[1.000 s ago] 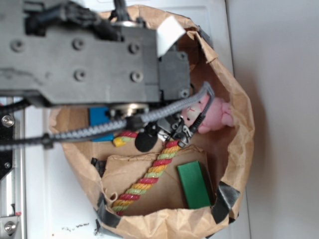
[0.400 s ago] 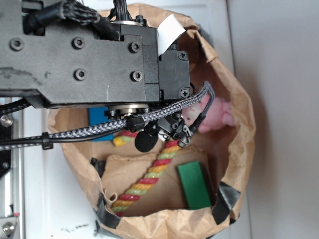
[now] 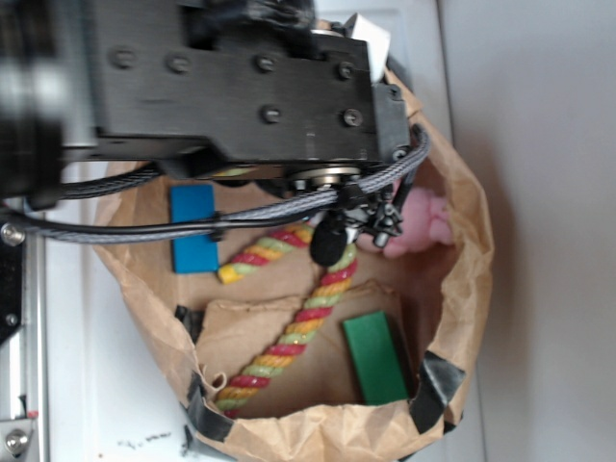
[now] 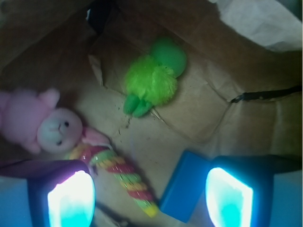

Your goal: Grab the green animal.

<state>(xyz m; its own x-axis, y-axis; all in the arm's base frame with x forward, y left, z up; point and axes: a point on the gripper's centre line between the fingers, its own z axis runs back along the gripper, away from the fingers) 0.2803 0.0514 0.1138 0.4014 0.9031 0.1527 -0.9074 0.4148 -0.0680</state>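
Our hand hangs wide open and empty above the bag floor, because the green animal lies at twelve o'clock, untouched.

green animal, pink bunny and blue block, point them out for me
green animal (image 4: 150, 78), wrist view, on its fluffy lime body
pink bunny (image 4: 59, 130), wrist view, on its pale face
blue block (image 3: 192, 229), exterior view, on the middle of its flat top face
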